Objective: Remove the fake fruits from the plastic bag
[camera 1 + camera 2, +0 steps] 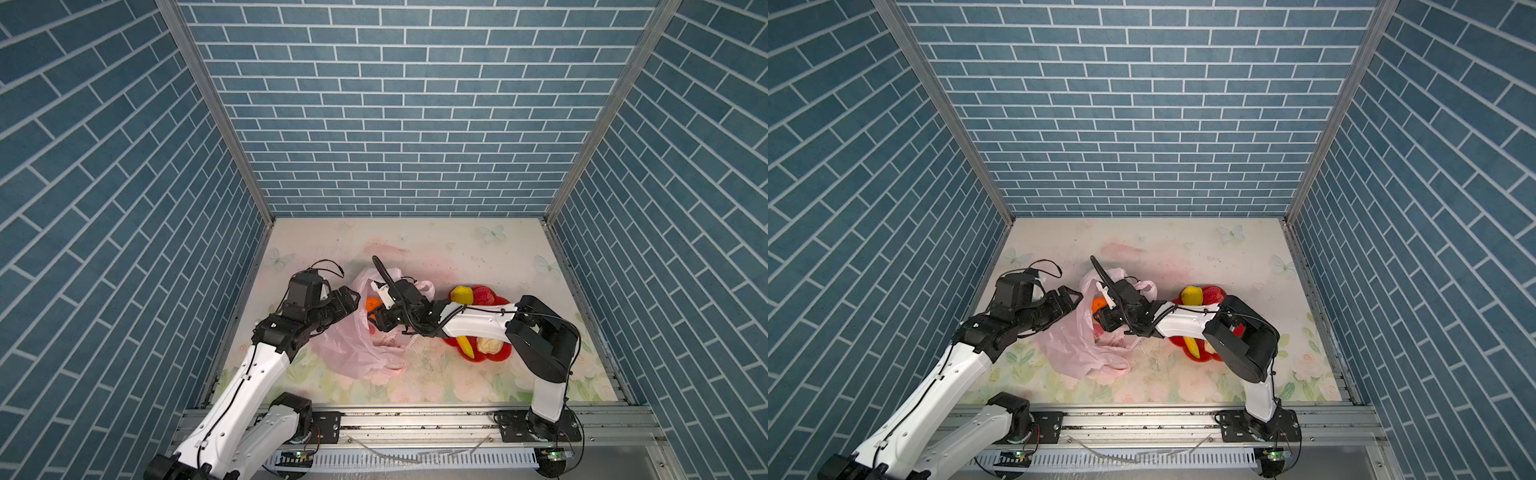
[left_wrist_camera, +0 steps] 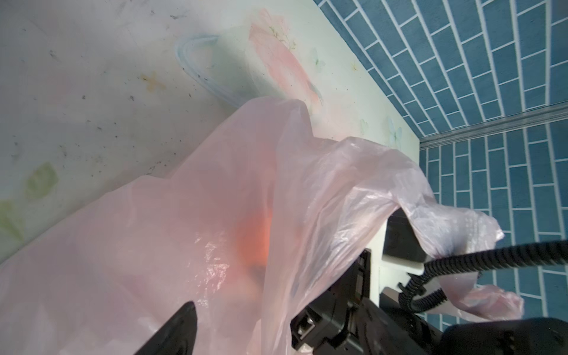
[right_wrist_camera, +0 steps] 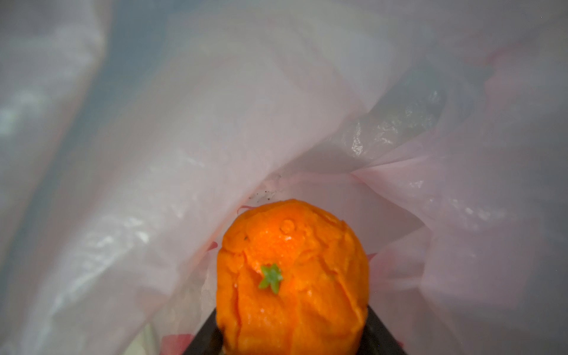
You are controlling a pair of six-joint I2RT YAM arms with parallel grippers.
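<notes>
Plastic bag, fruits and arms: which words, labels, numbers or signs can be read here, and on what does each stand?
No text can be read in any view.
plastic bag: its print shows only as blurred red shapes, and no letters can be made out.
orange: bears no text.

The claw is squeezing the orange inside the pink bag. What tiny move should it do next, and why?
Probably pull the right gripper straight back out of the plastic bag without letting go. The orange already sits between the jaws, but pink film surrounds it on every side. The red plate, which holds the lemon, lies outside the bag, so that looks like where the orange goes.
</notes>
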